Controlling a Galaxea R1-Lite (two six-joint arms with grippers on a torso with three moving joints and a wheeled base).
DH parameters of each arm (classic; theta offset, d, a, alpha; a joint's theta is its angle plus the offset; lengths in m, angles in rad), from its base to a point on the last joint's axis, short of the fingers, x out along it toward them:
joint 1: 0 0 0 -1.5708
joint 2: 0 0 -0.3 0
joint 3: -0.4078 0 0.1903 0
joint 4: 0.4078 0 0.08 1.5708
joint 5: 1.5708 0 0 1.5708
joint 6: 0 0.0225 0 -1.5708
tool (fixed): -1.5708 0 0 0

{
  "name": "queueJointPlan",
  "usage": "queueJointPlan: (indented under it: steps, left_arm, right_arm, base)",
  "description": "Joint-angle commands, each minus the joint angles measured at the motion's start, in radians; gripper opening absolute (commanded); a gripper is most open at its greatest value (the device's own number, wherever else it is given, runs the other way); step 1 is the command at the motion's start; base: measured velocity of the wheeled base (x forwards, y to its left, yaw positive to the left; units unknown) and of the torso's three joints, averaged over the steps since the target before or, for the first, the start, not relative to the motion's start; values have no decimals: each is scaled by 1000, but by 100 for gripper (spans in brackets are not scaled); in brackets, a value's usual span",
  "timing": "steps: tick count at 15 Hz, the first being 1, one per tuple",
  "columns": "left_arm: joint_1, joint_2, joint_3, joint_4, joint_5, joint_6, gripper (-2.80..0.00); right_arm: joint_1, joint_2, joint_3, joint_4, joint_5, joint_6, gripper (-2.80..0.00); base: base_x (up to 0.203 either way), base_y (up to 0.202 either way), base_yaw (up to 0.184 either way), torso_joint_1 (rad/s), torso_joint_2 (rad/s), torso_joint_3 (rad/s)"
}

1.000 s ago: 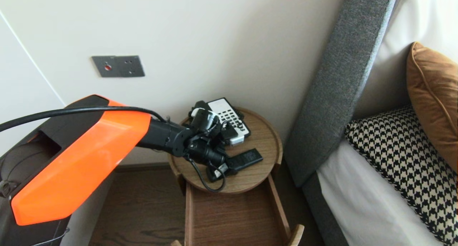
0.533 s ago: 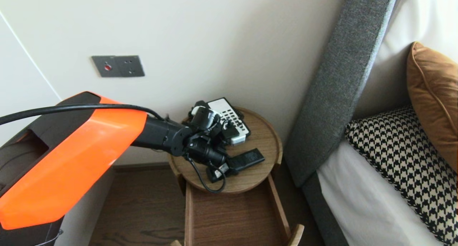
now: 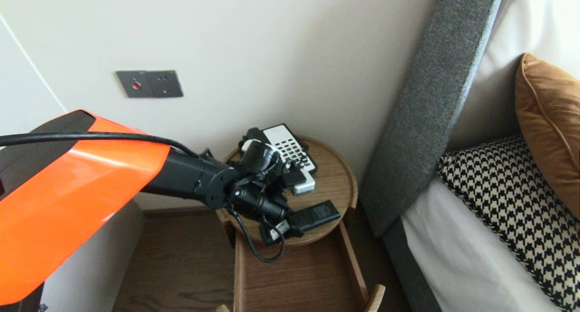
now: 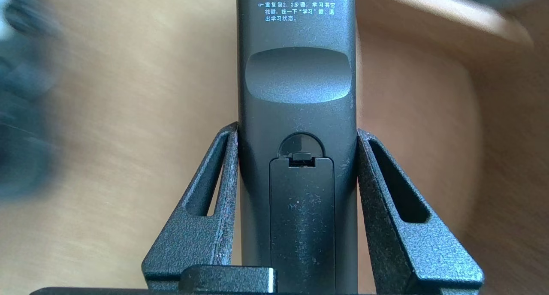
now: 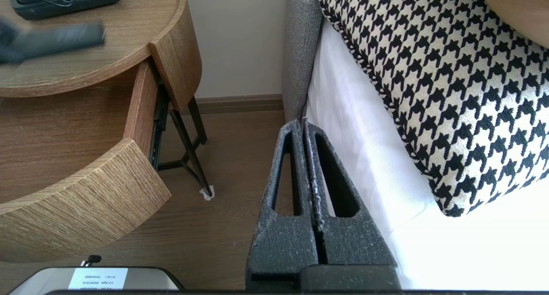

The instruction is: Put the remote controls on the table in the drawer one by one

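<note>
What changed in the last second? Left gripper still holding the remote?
The left gripper, clamped on the black remote, has drawn it back toward the front edge of the round table and the open drawer. Grip unchanged. Phone unmoved; right gripper parked shut by the bed.

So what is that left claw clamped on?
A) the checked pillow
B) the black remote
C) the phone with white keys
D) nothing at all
B: the left gripper has a finger pressed against each long side of the black remote.
</note>
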Motion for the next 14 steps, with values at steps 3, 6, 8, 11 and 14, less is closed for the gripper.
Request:
queueJointPlan:
  steps: [3, 6, 8, 11, 14]
  left_arm:
    - [-81, -106, 244, -55, 4, 5, -280]
    - [-139, -106, 362, -184, 23, 3, -280]
    - [-149, -83, 385, -213, 30, -3, -280]
    - [-149, -55, 399, -232, 32, -13, -280]
    - [-145, -7, 440, -316, 37, -16, -280]
  right_arm:
    - [0, -5, 0, 1, 0, 0, -280]
    - [0, -5, 0, 1, 0, 0, -280]
    - [0, -5, 0, 1, 0, 0, -280]
    - [0, -5, 0, -1, 0, 0, -280]
    - [0, -5, 0, 0, 0, 0, -280]
  base:
    - [0, 0, 0, 0, 0, 0]
    - [0, 0, 0, 0, 0, 0]
    - [0, 0, 0, 0, 0, 0]
    - [0, 0, 0, 0, 0, 0]
    - [0, 0, 0, 0, 0, 0]
